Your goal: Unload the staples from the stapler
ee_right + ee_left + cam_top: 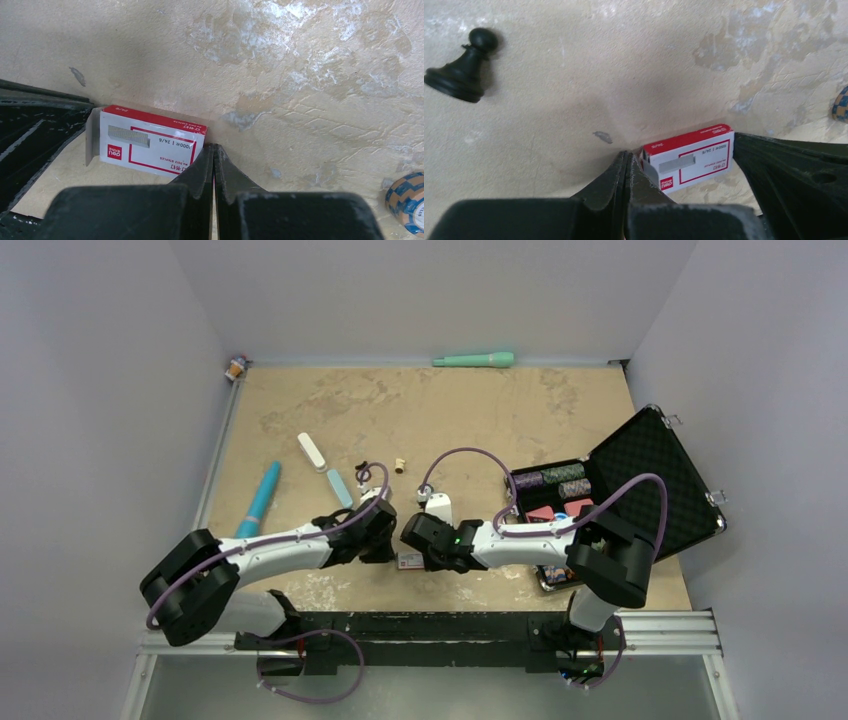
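Note:
My left gripper and right gripper meet tip to tip low over the table's near middle, both shut on nothing. A small red-and-white staple box lies between them, just right of my left gripper and just left of my right gripper. The same box has one end flap open. A tiny grey sliver lies on the table just past the box; I cannot tell whether it is the staples. A white part of my own hand lies behind the right gripper.
A black chess pawn lies to the left. An open black case of poker chips stands at the right, with a loose chip nearby. A teal pen, a white bar and a green marker lie farther off.

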`<state>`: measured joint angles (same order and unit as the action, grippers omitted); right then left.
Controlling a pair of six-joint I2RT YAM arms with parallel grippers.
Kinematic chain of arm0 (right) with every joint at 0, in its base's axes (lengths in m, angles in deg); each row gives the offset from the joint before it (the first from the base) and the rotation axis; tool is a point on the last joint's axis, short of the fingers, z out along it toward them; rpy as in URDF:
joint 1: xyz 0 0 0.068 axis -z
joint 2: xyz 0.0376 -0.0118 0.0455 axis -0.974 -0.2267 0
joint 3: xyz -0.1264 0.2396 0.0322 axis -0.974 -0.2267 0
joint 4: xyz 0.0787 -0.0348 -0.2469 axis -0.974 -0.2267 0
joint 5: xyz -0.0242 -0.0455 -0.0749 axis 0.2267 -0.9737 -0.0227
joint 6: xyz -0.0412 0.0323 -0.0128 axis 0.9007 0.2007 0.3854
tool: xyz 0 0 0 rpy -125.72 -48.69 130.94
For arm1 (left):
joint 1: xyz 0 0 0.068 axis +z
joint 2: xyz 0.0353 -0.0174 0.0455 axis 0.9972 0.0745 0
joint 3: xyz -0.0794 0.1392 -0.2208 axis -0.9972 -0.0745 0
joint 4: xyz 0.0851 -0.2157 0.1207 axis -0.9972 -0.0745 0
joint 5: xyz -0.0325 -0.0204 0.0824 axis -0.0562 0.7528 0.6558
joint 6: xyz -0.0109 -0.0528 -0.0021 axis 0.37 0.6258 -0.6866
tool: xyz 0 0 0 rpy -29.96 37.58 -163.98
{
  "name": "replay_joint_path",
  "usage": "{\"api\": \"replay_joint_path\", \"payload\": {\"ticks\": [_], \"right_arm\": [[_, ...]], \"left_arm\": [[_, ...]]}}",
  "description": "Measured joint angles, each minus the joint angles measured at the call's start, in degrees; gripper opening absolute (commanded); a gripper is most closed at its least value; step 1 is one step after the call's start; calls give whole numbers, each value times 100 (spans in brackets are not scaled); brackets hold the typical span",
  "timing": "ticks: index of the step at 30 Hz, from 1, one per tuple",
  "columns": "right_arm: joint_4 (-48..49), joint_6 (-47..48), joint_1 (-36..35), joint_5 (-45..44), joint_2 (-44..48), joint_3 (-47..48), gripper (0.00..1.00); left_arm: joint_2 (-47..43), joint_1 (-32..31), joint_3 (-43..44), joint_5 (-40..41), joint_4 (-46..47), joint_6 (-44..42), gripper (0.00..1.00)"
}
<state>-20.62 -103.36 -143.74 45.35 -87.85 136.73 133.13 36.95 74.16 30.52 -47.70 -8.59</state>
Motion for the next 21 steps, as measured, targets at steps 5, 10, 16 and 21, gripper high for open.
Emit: {"api": "replay_joint_path", "payload": {"ticks": [5, 10, 16, 21], "right_arm": [[-114, -2, 0, 0, 15, 15, 0], [-514, -9, 0, -11, 229, 87, 11], [-870, -37, 0, -142, 1001, 310, 35], [-1045, -39, 0, -273, 1574, 466, 38]], "left_arm": [[-304, 0, 13, 79, -730, -7, 11], [-883, 0, 251, 328, -1731, -33, 22], [-1923, 0, 748, 588, -2575, -175, 35], [-2743, 0, 1084, 675, -3235, -321, 41]]}}
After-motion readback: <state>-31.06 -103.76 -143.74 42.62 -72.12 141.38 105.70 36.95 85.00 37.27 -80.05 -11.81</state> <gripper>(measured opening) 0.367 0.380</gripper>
